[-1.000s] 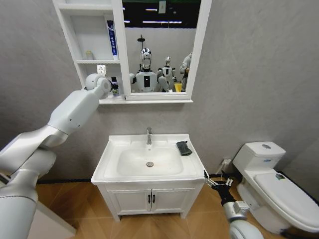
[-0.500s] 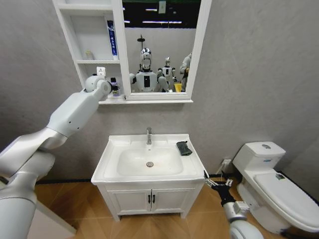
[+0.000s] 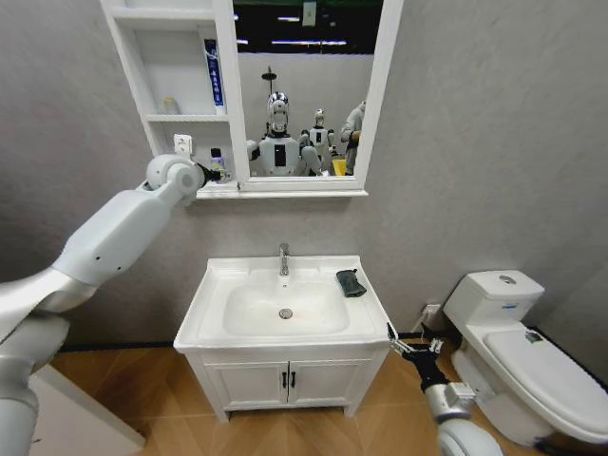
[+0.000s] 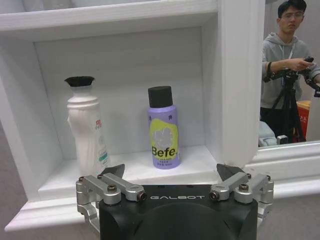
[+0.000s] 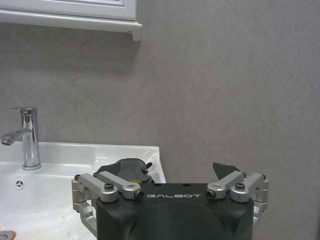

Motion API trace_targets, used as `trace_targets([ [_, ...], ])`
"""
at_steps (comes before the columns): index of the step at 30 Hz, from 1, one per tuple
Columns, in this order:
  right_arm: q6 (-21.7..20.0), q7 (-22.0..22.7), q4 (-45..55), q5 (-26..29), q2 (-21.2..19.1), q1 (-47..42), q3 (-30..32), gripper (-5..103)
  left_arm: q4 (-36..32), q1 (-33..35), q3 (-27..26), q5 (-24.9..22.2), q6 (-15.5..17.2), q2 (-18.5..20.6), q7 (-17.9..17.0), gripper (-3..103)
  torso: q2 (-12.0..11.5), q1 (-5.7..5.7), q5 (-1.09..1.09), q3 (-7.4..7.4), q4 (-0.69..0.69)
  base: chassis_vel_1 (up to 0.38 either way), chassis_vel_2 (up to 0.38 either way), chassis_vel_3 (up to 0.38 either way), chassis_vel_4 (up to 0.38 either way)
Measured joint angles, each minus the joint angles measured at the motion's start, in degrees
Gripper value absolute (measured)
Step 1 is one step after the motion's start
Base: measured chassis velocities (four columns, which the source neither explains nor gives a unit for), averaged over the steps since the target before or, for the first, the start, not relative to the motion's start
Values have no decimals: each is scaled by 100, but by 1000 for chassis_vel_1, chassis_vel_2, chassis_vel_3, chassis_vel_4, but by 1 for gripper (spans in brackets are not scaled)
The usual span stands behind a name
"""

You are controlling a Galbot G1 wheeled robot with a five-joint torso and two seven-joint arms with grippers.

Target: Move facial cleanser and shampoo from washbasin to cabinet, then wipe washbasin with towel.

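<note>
My left tool (image 4: 171, 181), fingers spread and empty, sits just outside the cabinet's (image 3: 130, 71) lowest niche, farther out than a second ago; I read this as backing away after a placement. Directly beyond its fingertips stand two bottles: the purple shampoo (image 4: 163, 128) straight ahead, the white facial cleanser (image 4: 87, 125) beside it, both upright and apart. Both containers are off the washbasin (image 3: 217, 279), so the moving stage looks complete. My right tool (image 5: 170, 186), fingers also spread, hangs low beside the basin's corner; just ahead of it, on the surface, lies the dark towel (image 5: 124, 168), not yet grasped. Wiping remains.
</note>
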Motion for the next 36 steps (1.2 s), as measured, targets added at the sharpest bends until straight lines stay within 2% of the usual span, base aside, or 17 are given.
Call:
trace_targets([
  [4, -2, 12, 17, -28, 15, -19, 1, 100, -540, 346, -213, -207, 0, 307, -132, 100, 0, 1, 0, 0, 0, 0, 0, 0, 0],
  [7, -3, 28, 36, -34, 22, -69, 31, 100, -1443, 1247, -767, -195, -73, 859, 10, 100, 0, 0, 0, 0, 0, 0, 0, 0, 0],
  [8, -3, 28, 36, -34, 22, -69, 31, 100, -1443, 1247, -767, -195, -73, 859, 10, 100, 0, 0, 0, 0, 0, 0, 0, 0, 0],
  [11, -3, 38, -21, -47, 53, -60, 69, 100, -2078, 2717, -1596, 797, -790, 1473, 999, 100, 0, 0, 0, 0, 0, 0, 0, 0, 0],
  [12, -3, 38, -21, -47, 53, -60, 69, 100, -2078, 2717, -1596, 797, -790, 1473, 999, 100, 0, 0, 0, 0, 0, 0, 0, 0, 0],
  [13, -2, 49, -35, -46, 59, -48, 102, 100, -2226, 3402, -1964, 1242, -1123, 1631, 1312, 100, 1, 0, 2, -1, 2, 0, 0, 0, 0],
  [14, -2, 49, -35, -46, 59, -48, 102, 100, -2226, 3402, -1964, 1242, -1123, 1631, 1312, 100, 1, 0, 2, -1, 2, 0, 0, 0, 0],
  [16, 12, 68, -36, -66, 107, -124, 222, 100, -2319, 4442, -2395, 1995, -1698, 1737, 1802, 100, 1, 0, -5, -1, 5, 0, 0, 0, 0],
  [19, 56, 156, -33, -113, 203, -204, 338, 100, -2197, 5013, -2612, 2705, -2074, 1680, 2223, 100, 1, -1, 5, -1, -2, 0, 0, 0, 0],
  [21, -9, 257, -15, -58, 217, -147, 372, 100, -2106, 5662, -3021, 3115, -2311, 1518, 2381, 100, 1, 0, -2, 0, -5, 0, 0, 0, 0],
  [22, -9, 257, -15, -58, 217, -147, 372, 100, -2106, 5662, -3021, 3115, -2311, 1518, 2381, 100, 1, 0, -2, 0, -5, 0, 0, 0, 0],
  [25, -200, 317, 29, 74, 73, -41, 373, 100, -2223, 6870, -3953, 3383, -2487, 1241, 2536, 100, 1, 1, 0, 0, 2, 0, 0, 0, 0],
  [27, -236, 326, 30, 96, 19, -17, 371, 100, -2277, 7243, -4262, 3470, -2538, 1133, 2590, 100, 1, 1, 0, 0, 3, 0, 0, 0, 0],
  [32, -328, 392, -13, 80, -71, 46, 340, 100, -2466, 8518, -5379, 3675, -2674, 685, 2711, 100, 1, 0, 1, 0, -1, 0, 0, 0, 0],
  [33, -328, 392, -13, 80, -71, 46, 340, 100, -2466, 8518, -5379, 3675, -2674, 685, 2711, 100, 1, 0, 1, 0, -1, 0, 0, 0, 0],
  [35, -349, 477, -78, -88, -89, 89, 297, 100, -2566, 9249, -6123, 3865, -2766, 332, 2827, 100, 0, 1, 1, 0, 1, 0, 0, 0, 0],
  [36, -349, 477, -78, -88, -89, 89, 297, 100, -2566, 9249, -6123, 3865, -2766, 332, 2827, 100, 0, 1, 1, 0, 1, 0, 0, 0, 0],
])
